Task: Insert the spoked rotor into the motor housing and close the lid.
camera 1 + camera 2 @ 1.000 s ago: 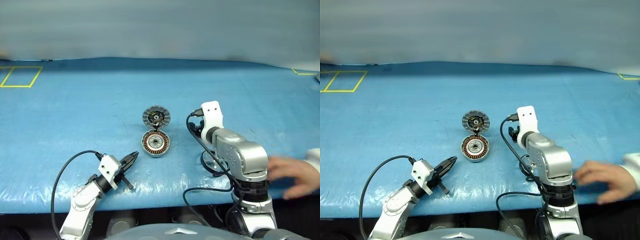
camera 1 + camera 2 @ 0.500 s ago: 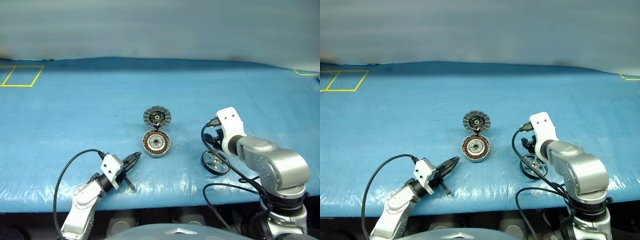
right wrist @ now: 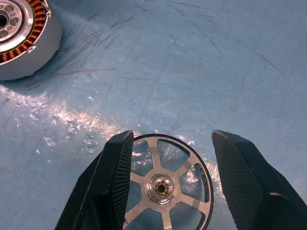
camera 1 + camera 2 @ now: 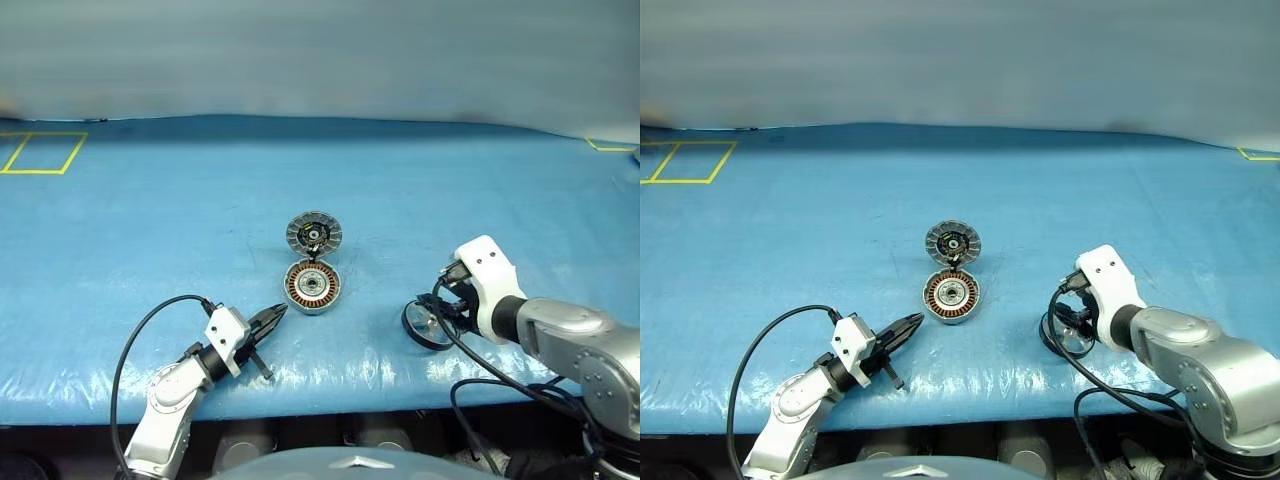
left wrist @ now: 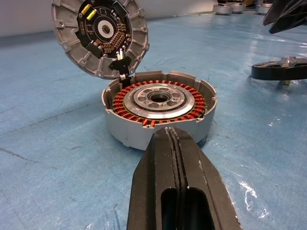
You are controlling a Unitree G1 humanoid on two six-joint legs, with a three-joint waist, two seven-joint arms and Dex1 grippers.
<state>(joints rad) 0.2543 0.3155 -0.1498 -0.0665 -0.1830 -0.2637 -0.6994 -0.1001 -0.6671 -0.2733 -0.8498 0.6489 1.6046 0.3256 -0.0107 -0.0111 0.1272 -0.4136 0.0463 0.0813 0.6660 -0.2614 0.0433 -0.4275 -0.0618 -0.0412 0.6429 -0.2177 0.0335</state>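
Note:
The motor housing (image 4: pixel 312 288) sits mid-table, its copper windings facing up. The lid (image 4: pixel 314 232) stands tilted up at its far edge, inner face toward me. To the right, the spoked rotor (image 4: pixel 428 325) lies flat on the blue table (image 4: pixel 160 220). My right gripper (image 3: pixel 171 137) hovers over the rotor (image 3: pixel 165 184), open, one finger on each side of the rim; I cannot tell if they touch it. Near the front edge, my left gripper (image 4: pixel 270 316) is shut on nothing. It points at the housing (image 5: pixel 158 108), a short way from it, with the lid (image 5: pixel 100 33) behind.
A yellow tape square (image 4: pixel 40 152) marks the table's far left, and more yellow tape (image 4: pixel 608 145) the far right. Black cables (image 4: pixel 140 335) loop from both wrists near the front edge.
My right arm has swung toward the front and to the right, uncovering the rotor, and its gripper now hangs over it. The person's hand at the right has gone. The left arm has stayed still.

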